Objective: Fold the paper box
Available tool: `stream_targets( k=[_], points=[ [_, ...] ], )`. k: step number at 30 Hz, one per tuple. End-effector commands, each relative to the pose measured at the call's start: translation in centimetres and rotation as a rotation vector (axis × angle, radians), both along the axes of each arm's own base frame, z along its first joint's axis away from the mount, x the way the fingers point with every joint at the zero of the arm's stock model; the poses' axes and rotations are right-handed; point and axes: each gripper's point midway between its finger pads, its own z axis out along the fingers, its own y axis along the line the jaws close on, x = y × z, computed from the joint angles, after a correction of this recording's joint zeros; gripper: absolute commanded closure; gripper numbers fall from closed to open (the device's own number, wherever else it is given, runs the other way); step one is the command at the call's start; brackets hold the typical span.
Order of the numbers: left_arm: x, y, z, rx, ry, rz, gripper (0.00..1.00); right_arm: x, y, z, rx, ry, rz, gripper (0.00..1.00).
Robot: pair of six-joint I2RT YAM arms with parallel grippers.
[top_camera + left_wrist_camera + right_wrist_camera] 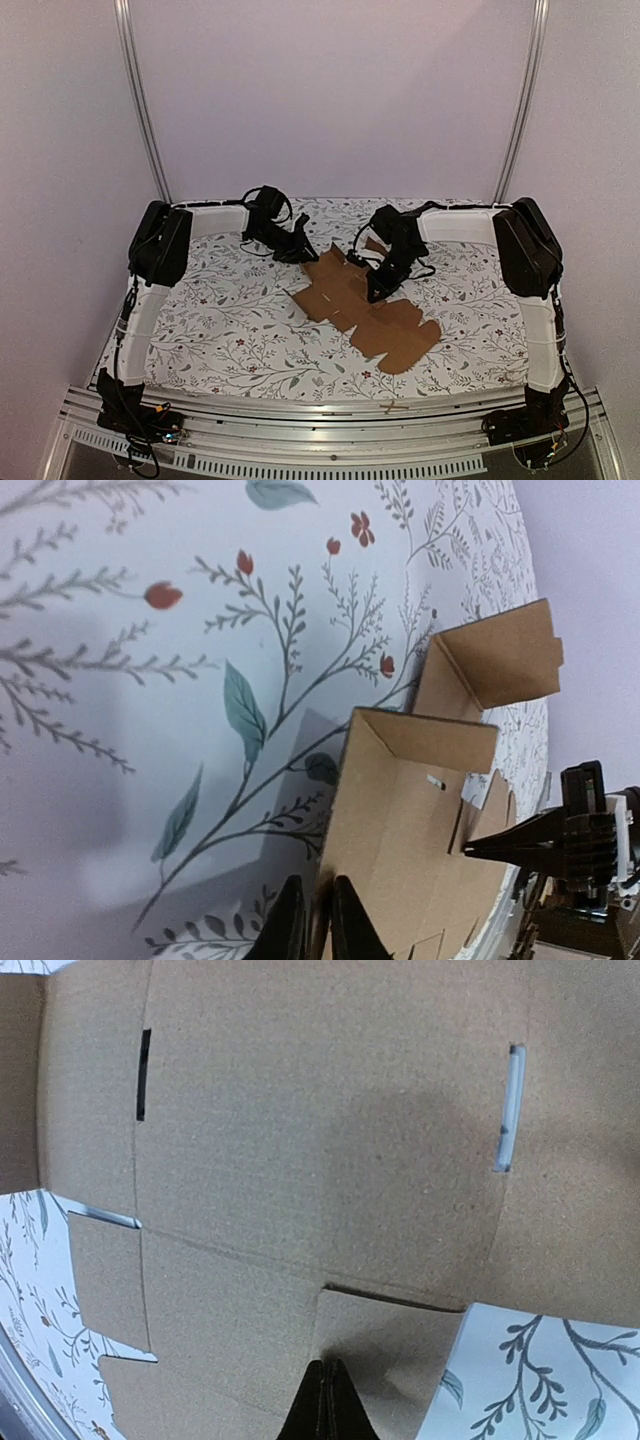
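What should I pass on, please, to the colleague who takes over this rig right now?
Left gripper: opening around an edge of the plain brown corrugated cardboard die-cut sheet.
Right gripper: shut, tips pressing down on a middle panel.
Sheet: mostly flat, mid-table on the floral table cover.
Done: two flaps at the left arm's end stand raised.
Left: all other folds, and the tabs into the slots.

The paper box (400,820) with its edge between the left gripper's open fingers
2 flaps stand up off the floral tablecloth (150,730); the right gripper (480,848) presses on a middle panel.
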Motion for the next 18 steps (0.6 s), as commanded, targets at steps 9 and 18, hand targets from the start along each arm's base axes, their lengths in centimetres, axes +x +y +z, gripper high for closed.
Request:
stream_targets(
  k=[9,18],
  points=[
    [-3.9,0.5,14.7,0.226,-0.455,0.069,0.51,-3.9,-2.8,-2.2,-0.061,0.275,-0.356,1.00],
    [-19.6,-4.6,11.7,0.306,-0.487,0.116,0.56,-4.6,-1.5,-0.5,0.115,0.304,-0.590,1.00]
  ],
)
